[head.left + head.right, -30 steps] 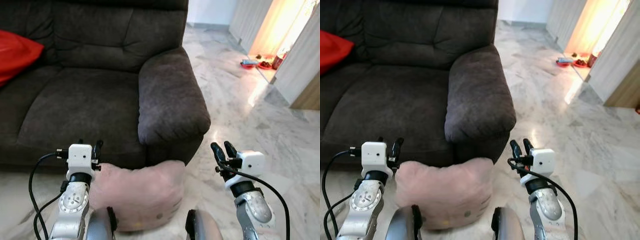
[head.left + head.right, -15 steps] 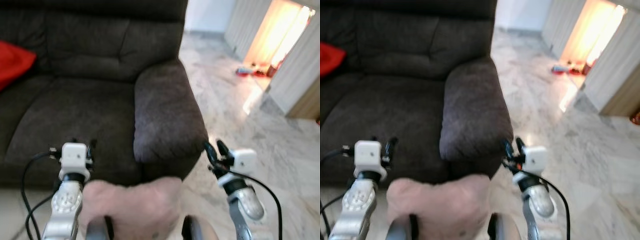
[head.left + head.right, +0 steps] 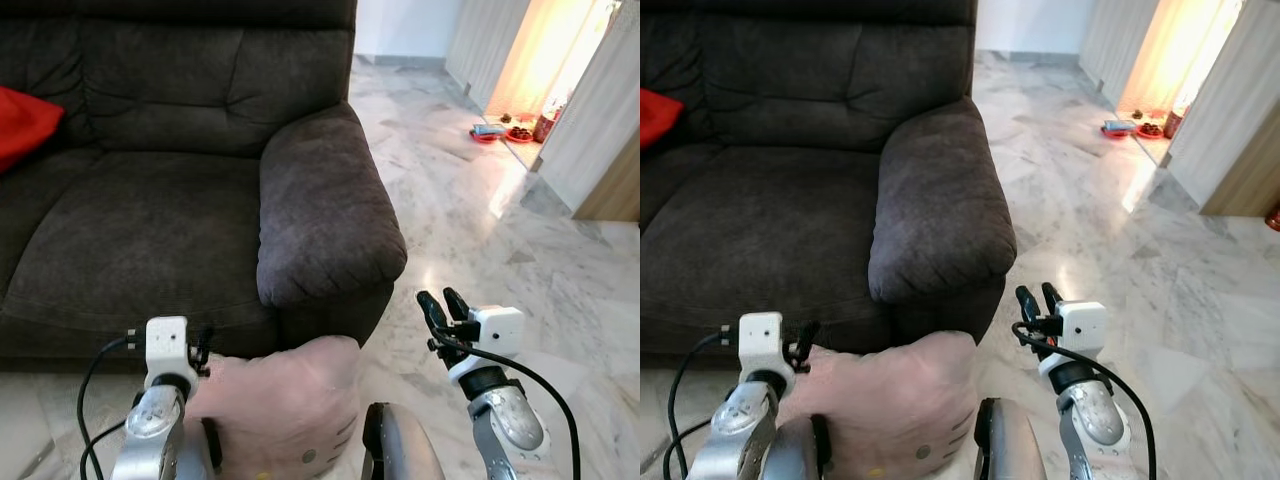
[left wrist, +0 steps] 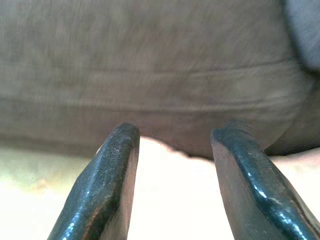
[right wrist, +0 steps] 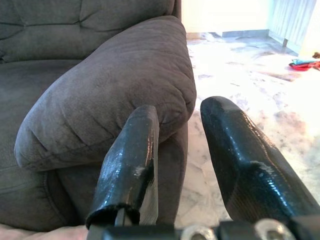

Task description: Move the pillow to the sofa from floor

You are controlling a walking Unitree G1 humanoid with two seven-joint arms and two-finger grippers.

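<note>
I am holding both open pincers, left (image 3: 200, 338) and right (image 3: 441, 304), flanking the pink pillow (image 3: 285, 405) on the floor; the sofa (image 3: 200, 190) is sitting at twelve o'clock.

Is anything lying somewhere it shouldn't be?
Yes. A pink pillow lies on the marble floor, pushed against the front of the dark sofa below its armrest, not up on the seat. A red cushion sits properly on the sofa.
</note>
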